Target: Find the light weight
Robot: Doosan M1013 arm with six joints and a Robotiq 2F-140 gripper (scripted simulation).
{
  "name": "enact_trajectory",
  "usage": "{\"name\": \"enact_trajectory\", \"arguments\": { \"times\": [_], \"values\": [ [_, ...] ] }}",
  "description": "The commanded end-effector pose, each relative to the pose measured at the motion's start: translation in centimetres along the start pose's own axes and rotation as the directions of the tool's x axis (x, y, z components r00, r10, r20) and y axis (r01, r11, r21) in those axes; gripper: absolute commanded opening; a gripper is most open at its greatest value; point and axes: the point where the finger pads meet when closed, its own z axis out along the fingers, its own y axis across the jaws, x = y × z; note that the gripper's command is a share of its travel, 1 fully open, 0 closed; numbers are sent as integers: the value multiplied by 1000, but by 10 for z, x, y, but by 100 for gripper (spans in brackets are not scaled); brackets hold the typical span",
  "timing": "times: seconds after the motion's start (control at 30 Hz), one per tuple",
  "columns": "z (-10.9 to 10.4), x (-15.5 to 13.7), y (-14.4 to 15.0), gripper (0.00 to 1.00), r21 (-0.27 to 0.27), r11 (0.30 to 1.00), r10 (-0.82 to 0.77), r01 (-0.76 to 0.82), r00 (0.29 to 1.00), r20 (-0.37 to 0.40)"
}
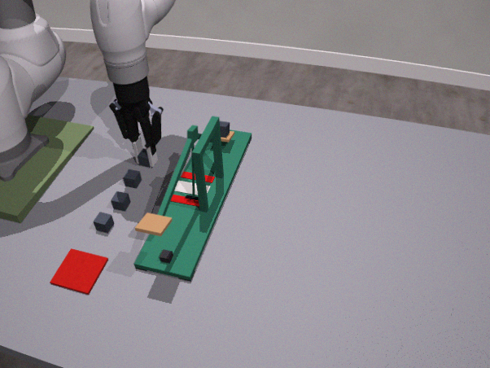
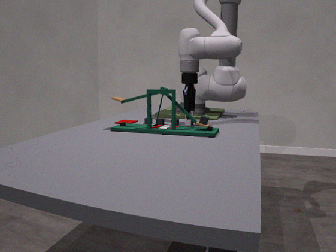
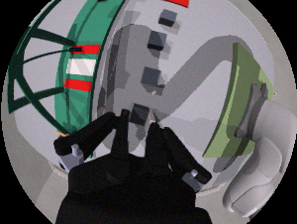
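My gripper (image 1: pixel 143 159) is shut on a dark check weight (image 1: pixel 143 158), held low at the table top, at the far end of a row of weights. Three more dark weights (image 1: pixel 132 177), (image 1: pixel 120 200), (image 1: pixel 103 221) stand in that row on the table. Another weight (image 1: pixel 224 129) sits on the balance's far tan pan, which is down. The near tan pan (image 1: pixel 153 224) is raised and empty. The pointer (image 1: pixel 191 199) hangs over the near red field. The red dish (image 1: pixel 79 270) lies flat and empty at the front left. In the wrist view the held weight (image 3: pixel 140 116) sits between my fingers.
The green rocker balance (image 1: pixel 195 199) stands just right of the weight row, with a small dark block (image 1: pixel 166 256) on the near end of its base. My robot base on a green plate (image 1: pixel 28 167) is at the far left.
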Motion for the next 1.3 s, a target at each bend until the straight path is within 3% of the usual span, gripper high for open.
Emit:
{"name": "enact_trajectory", "arguments": {
  "times": [0.0,1.27],
  "values": [
    [0,0,0,24,0,1000,0,0,1000,0],
    [4,0,0,24,0,1000,0,0,1000,0]
  ]
}}
